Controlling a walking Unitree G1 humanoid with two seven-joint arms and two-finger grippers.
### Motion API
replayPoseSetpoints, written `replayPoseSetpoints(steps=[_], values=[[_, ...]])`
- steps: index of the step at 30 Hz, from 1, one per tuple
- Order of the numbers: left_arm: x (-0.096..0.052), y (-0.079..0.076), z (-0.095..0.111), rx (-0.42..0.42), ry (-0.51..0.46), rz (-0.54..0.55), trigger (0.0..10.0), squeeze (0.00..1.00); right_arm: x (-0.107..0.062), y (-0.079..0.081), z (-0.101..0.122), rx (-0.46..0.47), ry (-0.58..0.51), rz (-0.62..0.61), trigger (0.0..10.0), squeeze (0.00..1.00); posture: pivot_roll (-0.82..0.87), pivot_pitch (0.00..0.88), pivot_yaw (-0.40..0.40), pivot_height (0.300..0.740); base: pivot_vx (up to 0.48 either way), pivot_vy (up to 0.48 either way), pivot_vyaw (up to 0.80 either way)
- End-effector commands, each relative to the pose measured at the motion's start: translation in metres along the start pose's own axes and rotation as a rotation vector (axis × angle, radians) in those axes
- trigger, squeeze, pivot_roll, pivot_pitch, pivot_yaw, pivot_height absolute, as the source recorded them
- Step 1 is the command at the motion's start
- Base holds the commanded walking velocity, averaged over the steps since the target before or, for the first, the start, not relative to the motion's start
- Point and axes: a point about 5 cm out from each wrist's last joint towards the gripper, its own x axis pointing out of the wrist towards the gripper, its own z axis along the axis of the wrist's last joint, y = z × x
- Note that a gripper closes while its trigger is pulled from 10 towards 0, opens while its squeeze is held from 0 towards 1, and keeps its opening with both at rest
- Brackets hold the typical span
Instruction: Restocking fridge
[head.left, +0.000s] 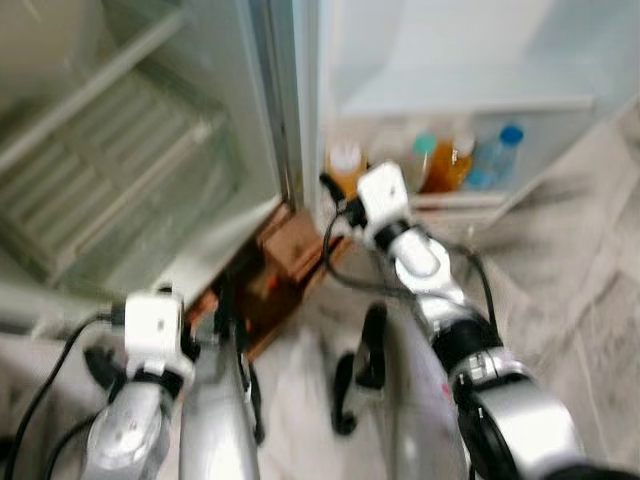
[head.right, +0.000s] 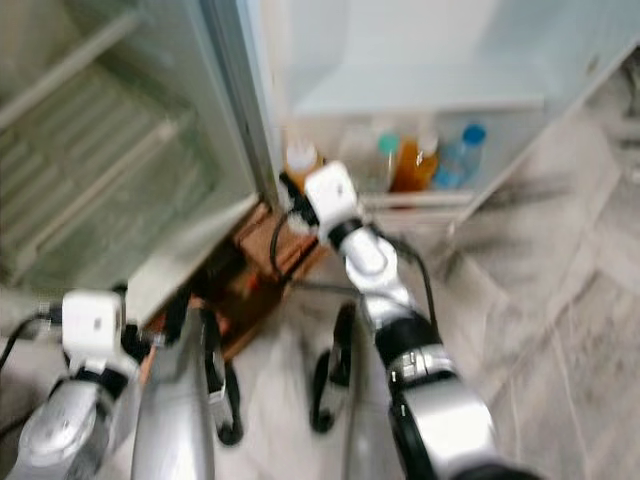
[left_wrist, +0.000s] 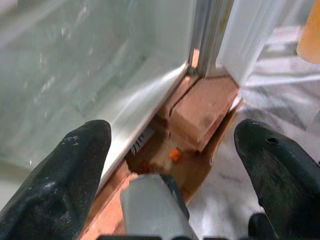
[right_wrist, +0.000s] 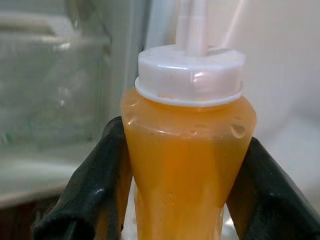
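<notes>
An orange juice bottle (right_wrist: 187, 150) with a white cap stands upright between the black fingers (right_wrist: 97, 175) of my right gripper (right_wrist: 182, 137), which is shut on its body. In the eye views this bottle (head.left: 345, 163) is held out at the left end of the fridge door's lowest shelf (head.left: 470, 200), just right of the door hinge edge. My left gripper (left_wrist: 172, 145) is open and empty. It hangs low by the fridge's bottom front corner (left_wrist: 192, 67) and looks at a brown box (left_wrist: 202, 107) on the floor.
The door shelf holds a green-capped bottle (head.left: 424, 150), an amber bottle (head.left: 452, 165) and a blue-capped bottle (head.left: 498, 155). The open fridge interior (head.left: 110, 170) with pale shelves lies to the left. The brown box (head.left: 290, 250) sits at the fridge's foot on a marbled floor (head.left: 590, 300).
</notes>
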Motion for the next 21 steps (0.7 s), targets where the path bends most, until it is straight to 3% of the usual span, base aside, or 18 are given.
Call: replayPoseSetpoints(steps=[1,4,10,13,21], values=[[-0.006,0.003,0.002,0.000,0.005,0.014,10.0,0.00,0.007,-0.001,0.013,-0.061,-0.076,-0.015,10.0,0.00,0.27,0.409,-0.017,0.545,0.000,0.000,0.00],[-0.010,0.003,0.003,0.002,0.010,0.018,10.0,0.00,0.009,-0.002,0.016,-0.158,-0.104,-0.018,10.0,0.00,0.28,0.422,-0.017,0.545,0.000,0.000,0.00],[-0.016,0.001,0.008,0.002,0.007,0.021,10.0,0.00,0.014,-0.012,0.027,-0.152,-0.171,-0.056,10.0,0.00,0.31,0.454,-0.013,0.545,0.000,0.000,0.00],[-0.022,0.000,0.008,0.000,0.019,0.017,10.0,0.00,0.020,-0.015,0.038,-0.240,-0.222,-0.083,10.0,0.00,0.32,0.469,-0.011,0.545,0.000,0.000,0.00],[-0.032,-0.001,0.009,-0.011,0.035,0.019,10.0,0.00,0.032,-0.027,0.059,-0.289,-0.281,-0.165,10.0,0.00,0.35,0.501,-0.014,0.545,0.000,0.000,0.00]])
